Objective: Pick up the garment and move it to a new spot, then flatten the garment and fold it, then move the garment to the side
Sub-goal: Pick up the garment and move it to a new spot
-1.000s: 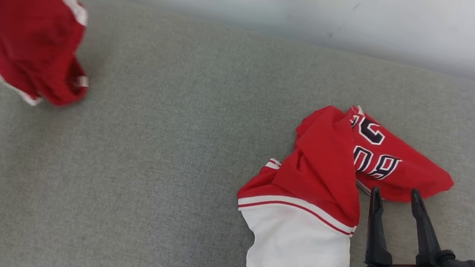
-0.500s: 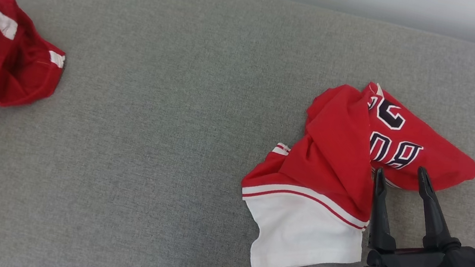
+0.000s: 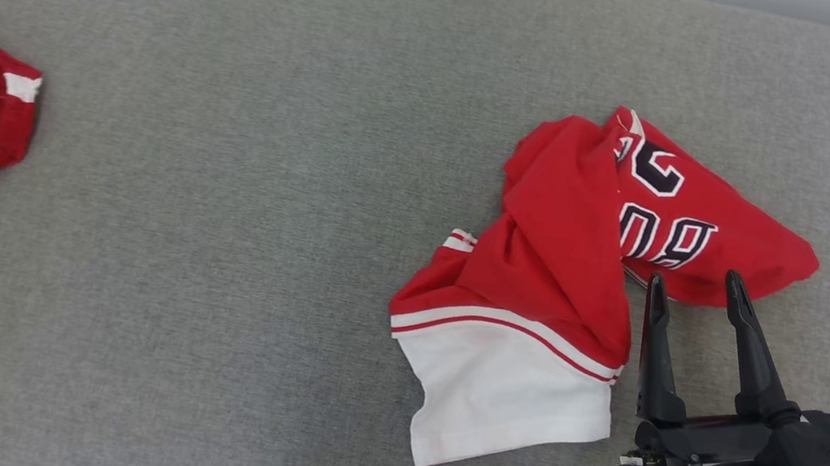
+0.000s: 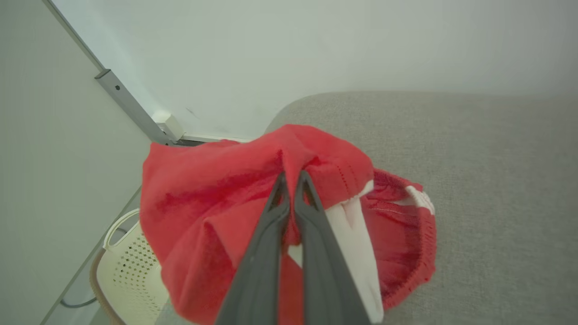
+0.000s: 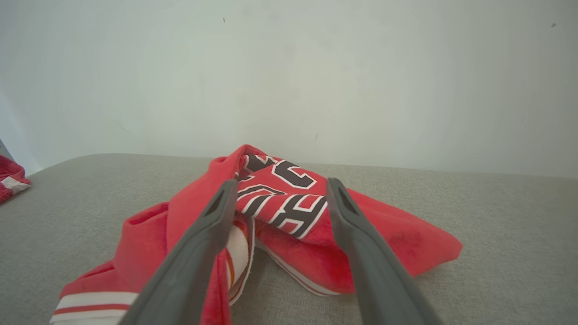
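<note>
**Red garment clamped in left gripper at left end of cushion**

The left gripper is seen with its fingers pressed together on a fold of the red garment, which is bunched around the fingertips. A white stripe and a gathered hem are noted on it. The garment is placed at the far left end of the grey cushion; whether it rests on the fabric cannot be told. A cream perforated basket is observed below it, beside the cushion's left end.

The right gripper is recorded with its fingers spread apart and nothing held between them. Its tips are located at the near edge of a crumpled red-and-white jersey lying right of centre on the cushion, well apart from the red garment. Dark numerals are shown on the jersey's far right part. Contact between fingers and jersey cannot be confirmed.
</note>
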`<state>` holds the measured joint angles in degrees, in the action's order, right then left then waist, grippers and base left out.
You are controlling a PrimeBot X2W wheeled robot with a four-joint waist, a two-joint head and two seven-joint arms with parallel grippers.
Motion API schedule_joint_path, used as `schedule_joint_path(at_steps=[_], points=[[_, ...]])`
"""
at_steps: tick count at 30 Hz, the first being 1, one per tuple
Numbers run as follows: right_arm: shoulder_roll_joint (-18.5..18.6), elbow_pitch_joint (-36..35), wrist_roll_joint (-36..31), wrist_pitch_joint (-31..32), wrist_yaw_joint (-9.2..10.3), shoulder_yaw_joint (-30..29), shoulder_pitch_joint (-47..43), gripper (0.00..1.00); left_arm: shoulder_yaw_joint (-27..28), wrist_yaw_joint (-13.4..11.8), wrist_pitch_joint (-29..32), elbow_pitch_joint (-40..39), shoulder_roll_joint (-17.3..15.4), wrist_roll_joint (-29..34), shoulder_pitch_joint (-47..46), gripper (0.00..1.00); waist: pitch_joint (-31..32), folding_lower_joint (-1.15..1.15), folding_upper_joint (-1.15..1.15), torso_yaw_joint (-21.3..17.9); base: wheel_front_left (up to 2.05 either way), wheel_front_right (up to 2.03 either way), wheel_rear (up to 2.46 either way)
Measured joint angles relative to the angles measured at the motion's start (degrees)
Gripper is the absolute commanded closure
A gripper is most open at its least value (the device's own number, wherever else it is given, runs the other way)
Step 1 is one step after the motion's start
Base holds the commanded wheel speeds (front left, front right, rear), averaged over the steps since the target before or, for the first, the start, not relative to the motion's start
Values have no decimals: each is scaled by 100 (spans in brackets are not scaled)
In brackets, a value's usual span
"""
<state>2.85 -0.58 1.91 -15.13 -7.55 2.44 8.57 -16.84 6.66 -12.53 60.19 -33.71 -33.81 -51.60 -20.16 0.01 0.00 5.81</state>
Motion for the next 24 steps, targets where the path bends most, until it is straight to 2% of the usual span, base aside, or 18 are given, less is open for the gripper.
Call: schedule_joint_path(at_steps=[4,5,6,7,8,13,16,19,24], points=[[-1,-25,0,0,0,-9,52,0,11,42,-4,319,76,-111,-7,100,-71,0,0,-115,0,0,0],[0,-33,0,-1,0,-15,55,0,10,42,-14,386,78,-119,-17,82,-90,0,0,-134,0,0,0],[0,-32,0,0,0,-21,55,0,12,43,-49,432,78,-140,-27,53,-105,0,0,-147,0,0,0],[-1,-33,0,0,0,-27,55,0,11,45,-59,471,79,-153,-41,15,-114,0,0,-158,0,0,0],[-2,-32,0,0,0,-34,55,0,13,46,-96,505,86,-154,-57,0,-118,1,0,-159,0,0,0],[0,-10,45,0,0,-48,53,0,59,57,-207,500,24,-213,-162,0,-39,0,0,-117,0,0,0],[-1,9,114,0,0,-37,53,0,52,74,-234,352,-130,-166,-177,0,59,-1,0,-95,0,0,0],[-1,54,207,-1,0,-45,48,0,231,76,-245,-227,-287,-82,-180,0,230,-1,0,-79,0,0,0],[-2,115,263,0,0,-66,-44,0,539,77,-249,-988,-349,112,162,0,488,-1,0,-113,0,0,0]])
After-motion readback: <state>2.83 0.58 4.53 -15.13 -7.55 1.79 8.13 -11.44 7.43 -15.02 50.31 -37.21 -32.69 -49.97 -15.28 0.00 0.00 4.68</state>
